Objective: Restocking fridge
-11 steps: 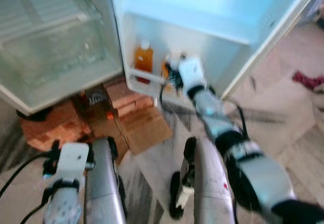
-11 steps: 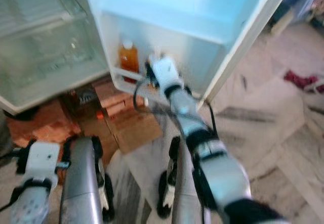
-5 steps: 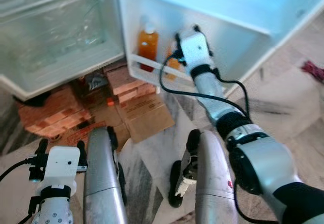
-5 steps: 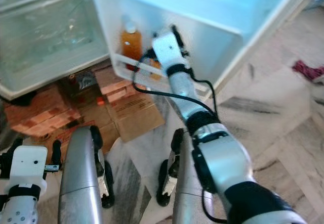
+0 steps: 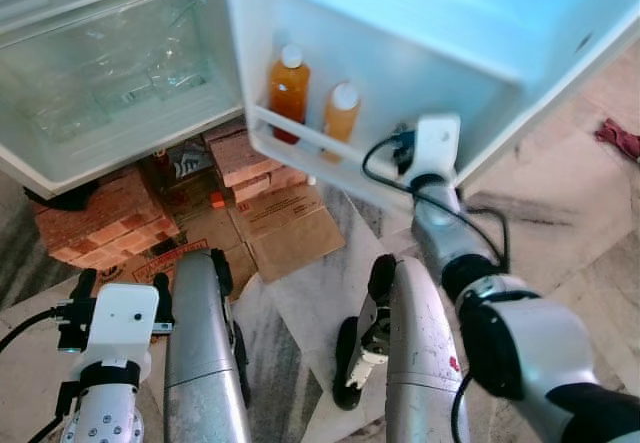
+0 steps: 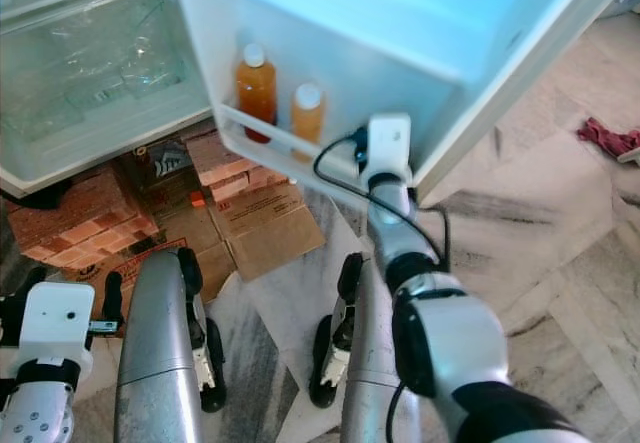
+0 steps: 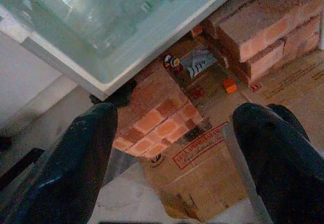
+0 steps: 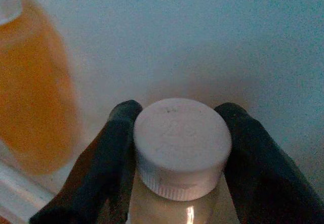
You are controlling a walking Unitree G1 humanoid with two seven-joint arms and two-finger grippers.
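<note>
Right gripper (image 8: pixel 177 107) up at the fridge door (image 5: pixel 420 23), fingers (image 8: pixel 109 148) spread apart, one to each side of a white cap and just beside it. Hard to judge from the wrist view whether either finger touches the cap. From the head, mostly masked by its own white wrist housing (image 5: pixel 437 148), with a black cable (image 5: pixel 470 228) looping down the arm.

Under that cap, a small bottle (image 5: pixel 341 123) with pale, nearly colourless contents, standing upright in the door shelf (image 5: pixel 300 148), long axis vertical, cap up. Lower part hidden behind the shelf rail. Just beside it, nearer the hinge, a bottle (image 5: pixel 288 88) of orange juice, also upright; blurred and cut off at the edge of the right wrist view.

Left gripper (image 7: pixel 177 113) low at the robot's side, fingers wide apart and holding nothing. Beyond them, bricks (image 7: pixel 157 118) and flattened cardboard (image 7: pixel 202 168) on the floor.

Above the bricks, a clear drawer (image 5: pixel 110 83) at the bottom of the open fridge; contents too hazy to make out. Far right on the stone floor, a red cloth (image 5: pixel 620 138), cut off by the frame edge.
</note>
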